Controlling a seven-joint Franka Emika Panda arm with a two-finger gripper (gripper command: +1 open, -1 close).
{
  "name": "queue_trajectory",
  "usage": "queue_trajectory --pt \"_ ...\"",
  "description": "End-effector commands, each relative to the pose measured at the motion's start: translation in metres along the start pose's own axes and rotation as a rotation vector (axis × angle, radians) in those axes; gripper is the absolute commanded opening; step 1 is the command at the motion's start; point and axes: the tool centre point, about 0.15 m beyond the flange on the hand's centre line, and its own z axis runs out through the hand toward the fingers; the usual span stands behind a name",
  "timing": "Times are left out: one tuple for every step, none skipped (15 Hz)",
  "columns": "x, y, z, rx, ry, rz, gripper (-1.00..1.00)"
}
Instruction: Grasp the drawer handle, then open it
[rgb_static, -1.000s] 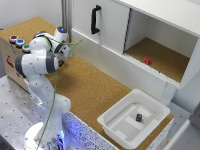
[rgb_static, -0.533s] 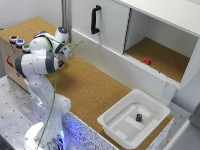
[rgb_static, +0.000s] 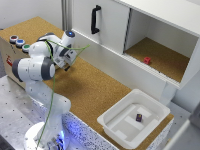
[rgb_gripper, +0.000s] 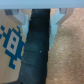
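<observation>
In the wrist view a dark bar, the drawer handle (rgb_gripper: 38, 50), runs between my two pale fingertips (rgb_gripper: 22, 15). My gripper (rgb_gripper: 39, 15) has a jaw pressed against each side of the bar. The pale beige drawer front (rgb_gripper: 12, 45) with a blue pixel figure lies beside it. In the exterior view my gripper (rgb_static: 66, 64) is at the front of the low cork-topped box (rgb_static: 9, 54) at that view's left. The arm hides the handle and most of the drawer there.
Coloured buttons (rgb_static: 19, 43) sit on the box top. The big white cabinet with a long black door handle (rgb_static: 95, 19) stands behind, with a red block (rgb_static: 147, 60) in its open bay. A white tray (rgb_static: 112, 122) holds a small dark object (rgb_static: 139, 118).
</observation>
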Motion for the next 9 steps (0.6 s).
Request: queue_trajectory --pt "-0.002 0.097 0.012 0.066 0.036 0.025 -1.00" --pt "-0.002 0.103 0.007 0.048 0.037 0.028 -1.00" --pt "-0.002 0.111 0.001 0.039 0.038 0.039 -1.00" --pt "0.001 0.113 -0.004 0.024 0.024 0.019 1.00" --pt "0.003 0.112 -0.013 0.007 0.025 -0.008 1.00" --pt "0.004 0.108 -0.025 -0.021 0.037 -0.045 1.00" --pt "0.005 0.103 -0.034 -0.035 0.040 -0.080 1.00" --pt "0.005 0.098 -0.042 -0.048 0.036 -0.116 1.00" --pt "0.004 0.094 -0.047 -0.068 0.037 -0.136 1.00"
